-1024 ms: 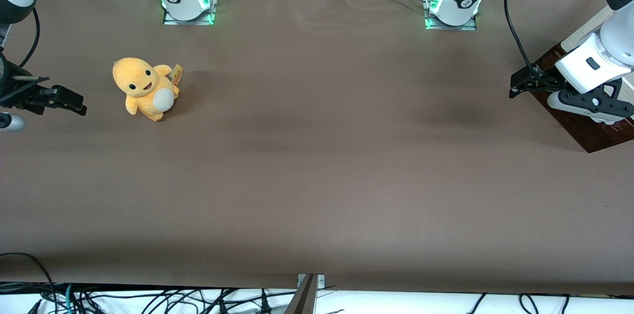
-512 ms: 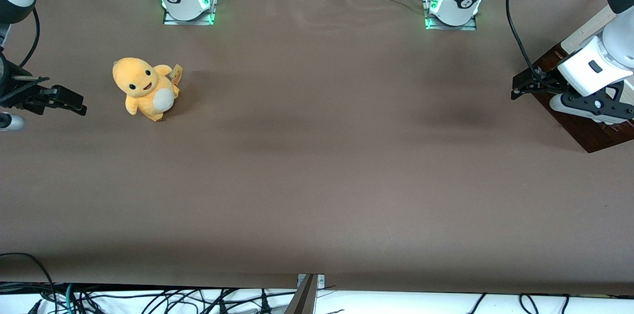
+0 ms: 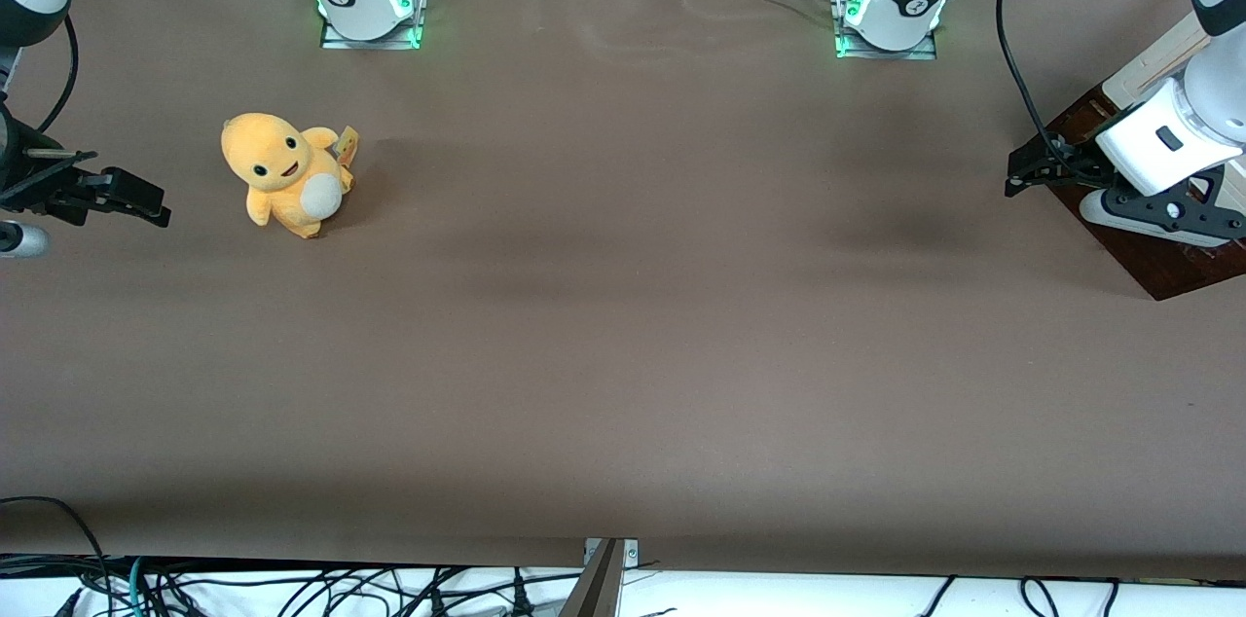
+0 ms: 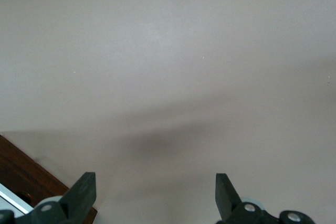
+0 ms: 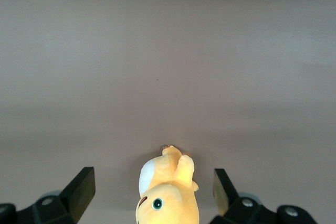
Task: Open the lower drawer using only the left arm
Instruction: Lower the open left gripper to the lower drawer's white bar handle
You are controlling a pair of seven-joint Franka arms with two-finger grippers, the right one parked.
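The dark brown wood of the drawer unit [image 3: 1158, 262] lies at the working arm's end of the table, partly hidden under the left arm [image 3: 1168, 145]. A lighter tan wood side [image 3: 1158, 62] shows above it. My left gripper [image 3: 1015, 174] hovers over the bare table just beside the unit's corner, pointing almost straight down. In the left wrist view the gripper [image 4: 154, 195] is open and empty, with its fingers [image 4: 84, 190] wide apart. A corner of the brown wood [image 4: 23, 174] with a thin white strip [image 4: 9, 201] shows beside one finger.
A yellow plush toy [image 3: 284, 174] sits on the brown table toward the parked arm's end; it also shows in the right wrist view [image 5: 168, 192]. Two arm bases lit green [image 3: 370, 4] stand along the edge farthest from the front camera. A black cable [image 3: 1012, 53] trails from the left arm.
The left arm's wrist has shifted slightly toward the drawer unit and the table edge. The gripper has barely moved and stays open.
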